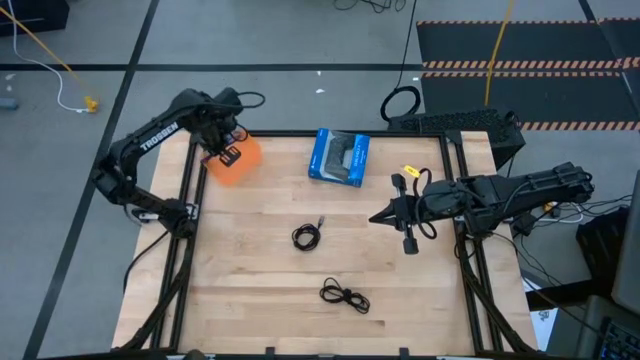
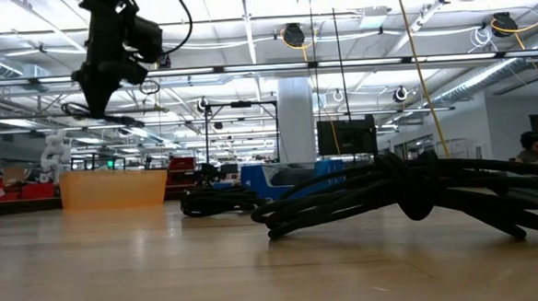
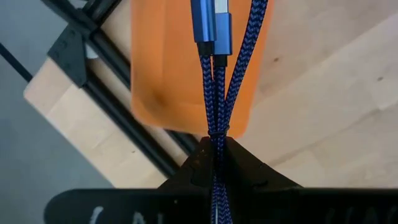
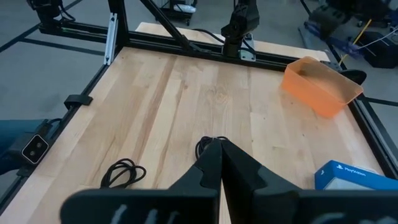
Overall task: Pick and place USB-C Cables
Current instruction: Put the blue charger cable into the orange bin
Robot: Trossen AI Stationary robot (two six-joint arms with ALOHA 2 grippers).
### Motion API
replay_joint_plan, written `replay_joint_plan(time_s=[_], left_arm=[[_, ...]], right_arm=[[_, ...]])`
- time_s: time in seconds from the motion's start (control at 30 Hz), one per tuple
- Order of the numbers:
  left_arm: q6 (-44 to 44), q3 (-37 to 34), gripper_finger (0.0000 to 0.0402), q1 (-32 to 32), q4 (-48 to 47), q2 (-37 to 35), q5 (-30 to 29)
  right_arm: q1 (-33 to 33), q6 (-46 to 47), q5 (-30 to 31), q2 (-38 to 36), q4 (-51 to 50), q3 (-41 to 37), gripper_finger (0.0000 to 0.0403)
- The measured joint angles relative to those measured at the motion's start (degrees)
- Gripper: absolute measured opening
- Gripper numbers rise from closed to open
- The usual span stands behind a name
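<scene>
My left gripper (image 3: 216, 142) points down above the orange bin (image 3: 186, 81), shut on the blue-purple USB-C cable (image 3: 214, 74). The bin stands at the table's far left (image 1: 238, 160). Two black coiled cables lie on the wood, one mid-table (image 1: 307, 236) and one nearer the front edge (image 1: 345, 296). My right gripper (image 1: 385, 215) hovers shut over the table's right side with nothing in it; its shut fingers (image 4: 221, 158) fill the bottom of the right wrist view. My left gripper pinches the bundled strands of the blue-purple cable (image 3: 215, 124) between its two fingers, which come from above and point down. The braided strands stick out sideways from both sides of the fingertips over the orange bin. The metal plugs (image 3: 211, 25) are at one end, which runs out of the picture.
A blue box (image 1: 340, 157) lies at the table's far middle, right of the bin. Black frame rails (image 1: 185, 250) border the table. In the low view a black cable (image 2: 391, 195) looms close in front. Bare wood lies between the cables and the bin.
</scene>
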Motion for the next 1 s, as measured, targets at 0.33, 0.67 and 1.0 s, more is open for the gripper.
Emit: replay_joint_plan(time_s=[0.33,0.67,1.0], left_arm=[[1.96,-9.41,0.0017,0.77,14.56,0.02,-0.02],[4.20,-17.58,0.0017,4.14,23.12,0.06,-0.03],[6.81,-21.49,0.0017,5.62,29.46,0.06,0.00]], right_arm=[[0.00,-0.43,0.02,0.00,-0.03,0.00,0.0000],[0.00,-0.44,0.04,0.00,-0.06,0.00,0.0000],[0.00,-0.44,0.07,0.01,-0.04,0.00,0.0000]])
